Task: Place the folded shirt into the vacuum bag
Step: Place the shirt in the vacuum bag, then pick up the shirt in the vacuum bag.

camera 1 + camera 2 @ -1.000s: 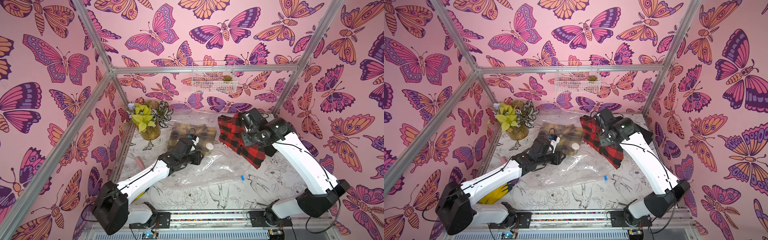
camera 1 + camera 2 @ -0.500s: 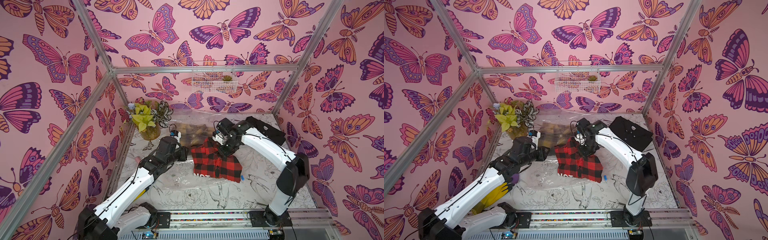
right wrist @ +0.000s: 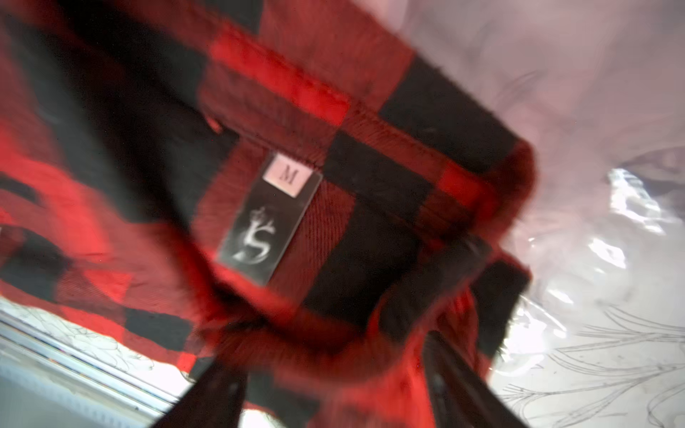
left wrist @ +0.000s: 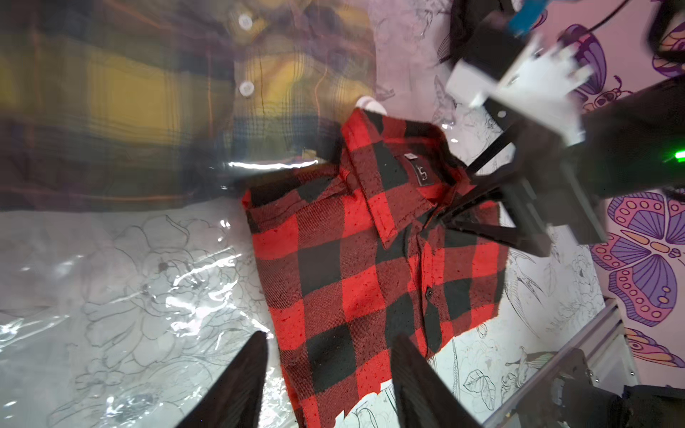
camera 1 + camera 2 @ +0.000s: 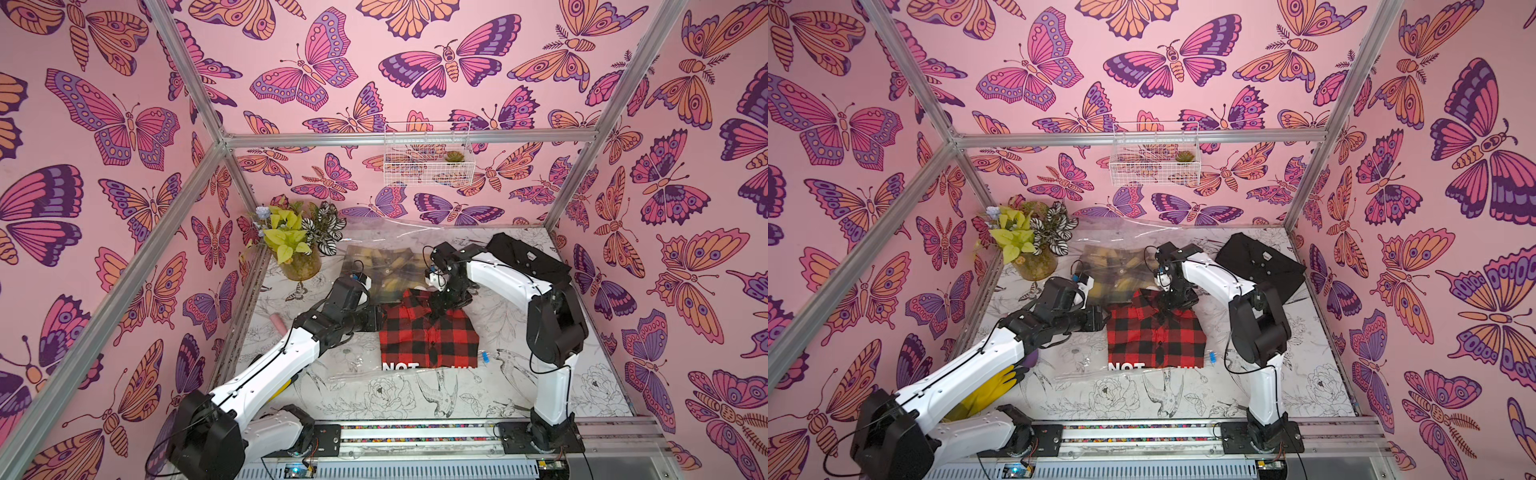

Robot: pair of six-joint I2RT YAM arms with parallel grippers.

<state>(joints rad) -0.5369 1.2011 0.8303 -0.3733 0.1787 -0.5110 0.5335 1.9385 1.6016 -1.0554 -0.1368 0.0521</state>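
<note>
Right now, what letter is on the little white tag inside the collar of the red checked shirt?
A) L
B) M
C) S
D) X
B: the small white tag sewn inside the collar of the red checked shirt plainly reads M in the right wrist view.

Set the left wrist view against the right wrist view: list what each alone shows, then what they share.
Left wrist only: the yellow shirt under plastic, the white valve, and the right gripper open at the collar of the red shirt. Right wrist only: the letter M on the size tag. Both: the red shirt, its black label, the bag, the table.
</note>
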